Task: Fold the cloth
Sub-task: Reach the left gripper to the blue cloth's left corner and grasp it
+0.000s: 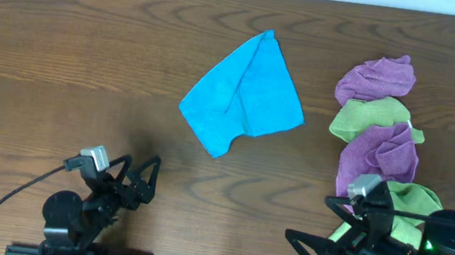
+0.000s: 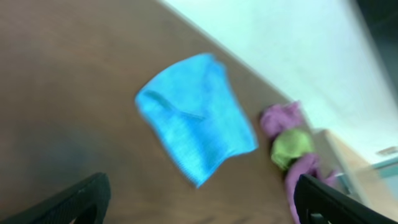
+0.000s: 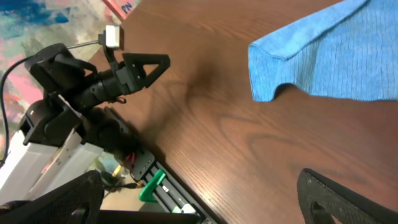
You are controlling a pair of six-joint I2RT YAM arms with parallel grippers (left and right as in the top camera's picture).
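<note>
A blue cloth [image 1: 245,95] lies loosely folded in the middle of the wooden table. It also shows in the left wrist view [image 2: 194,117] and at the top right of the right wrist view [image 3: 329,53]. My left gripper [image 1: 137,182] is open and empty near the front left edge, well short of the cloth. My right gripper [image 1: 331,234] is open and empty at the front right, also apart from the cloth. In the wrist views the left jaws [image 2: 199,202] and the right jaws [image 3: 205,199] are spread wide with nothing between them.
A pile of purple and green cloths [image 1: 380,119] lies along the right side of the table, also in the left wrist view [image 2: 289,146]. The left arm [image 3: 87,81] and a green clamp [image 3: 151,186] at the table's front edge show in the right wrist view.
</note>
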